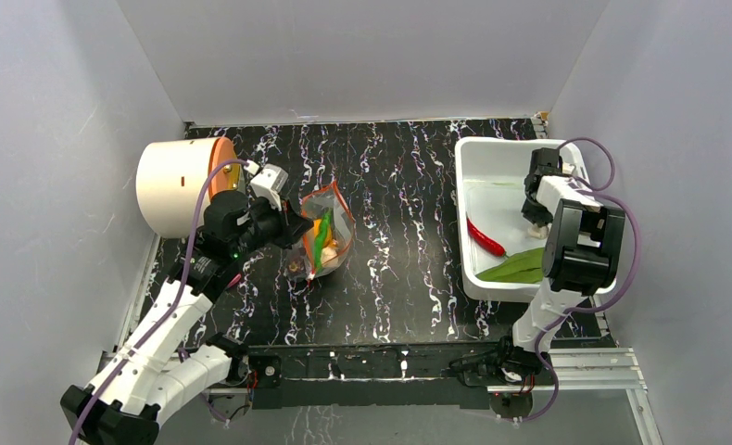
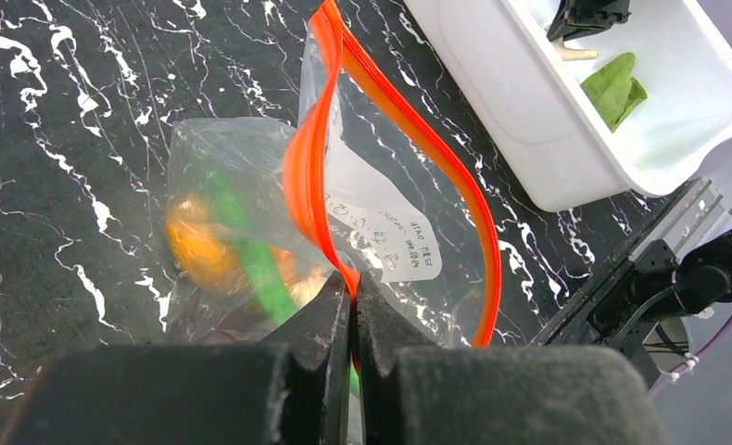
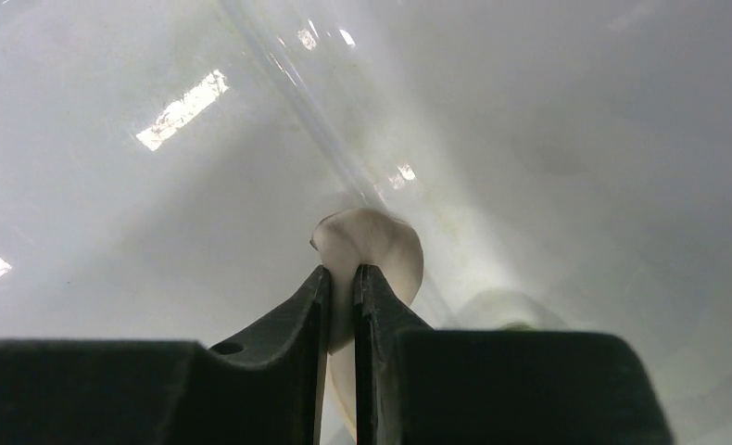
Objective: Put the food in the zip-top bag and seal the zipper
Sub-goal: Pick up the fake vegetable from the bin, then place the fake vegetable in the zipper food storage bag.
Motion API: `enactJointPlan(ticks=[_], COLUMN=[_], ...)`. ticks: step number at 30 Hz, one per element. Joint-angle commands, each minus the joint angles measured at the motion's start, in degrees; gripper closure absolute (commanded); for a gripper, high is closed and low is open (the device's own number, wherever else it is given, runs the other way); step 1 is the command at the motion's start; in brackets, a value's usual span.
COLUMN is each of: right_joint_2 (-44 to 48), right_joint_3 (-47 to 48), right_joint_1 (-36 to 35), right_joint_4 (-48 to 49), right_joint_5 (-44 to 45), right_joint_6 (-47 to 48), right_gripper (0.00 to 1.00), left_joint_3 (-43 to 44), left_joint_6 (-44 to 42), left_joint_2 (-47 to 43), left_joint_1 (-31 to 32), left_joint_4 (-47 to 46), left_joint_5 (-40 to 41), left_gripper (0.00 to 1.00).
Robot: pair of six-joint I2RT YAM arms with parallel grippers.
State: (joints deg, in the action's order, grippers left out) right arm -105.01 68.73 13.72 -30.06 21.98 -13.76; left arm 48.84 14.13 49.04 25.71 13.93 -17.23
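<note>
Clear zip-top bag (image 2: 381,176) w/ orange-red zipper (image 2: 299,176) on black table (image 2: 66,139), orange fruit (image 2: 195,246) + green pepper (image 2: 251,250) inside; my L gripper (image 2: 353,297) pinches the zipper. R gripper (image 3: 342,287) clamped on whitish mushroom piece (image 3: 376,246) in white bin (image 2: 529,158).

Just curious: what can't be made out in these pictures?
- Top view: right gripper, tips hidden by its own wrist inside the white bin.
- Left wrist view: food in the zip-top bag, blurred behind crinkled plastic.
- Right wrist view: whitish piece, lower part hidden between the fingers.
</note>
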Motion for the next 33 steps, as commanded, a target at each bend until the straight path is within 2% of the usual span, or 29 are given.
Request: enactJointPlan(ticks=[1, 8, 15, 21, 27, 33], right_joint_2=[3.7, 4.9, 9.5, 14.2, 19.7, 27.2], right_joint_3=[0.1, 1.8, 7.3, 12.8, 17.1, 15.7], right_joint_1=[-0.9, -3.2, -5.8, -11.7, -17.5, -25.5], right_joint_4=[-0.1, -1.9, -3.8, -6.6, -8.9, -6.8], right_joint_5=[0.3, 0.6, -1.1, -2.8, -10.2, -19.2], right_joint_6=[-1.3, -2.3, -2.8, -3.4, -5.7, -8.9], right_gripper=[0.92, 0.98, 0.99, 1.0, 0.99, 0.99], left_joint_3=[0.8, 0.7, 1.5, 1.4, 0.6, -0.2], left_joint_6=[0.0, 0.2, 0.2, 1.4, 1.9, 3.5], left_joint_2=[-1.7, -2.4, -2.0, -1.5, 0.2, 0.7], left_joint_1=[0.3, 0.3, 0.3, 0.3, 0.3, 0.3], left_joint_4=[-0.5, -0.3, -2.1, -4.3, -6.0, -7.5], left_joint_5=[-1.3, -1.3, -1.0, -0.8, -2.1, -3.6], left_gripper=[1.0, 1.0, 1.0, 1.0, 1.0, 1.0])
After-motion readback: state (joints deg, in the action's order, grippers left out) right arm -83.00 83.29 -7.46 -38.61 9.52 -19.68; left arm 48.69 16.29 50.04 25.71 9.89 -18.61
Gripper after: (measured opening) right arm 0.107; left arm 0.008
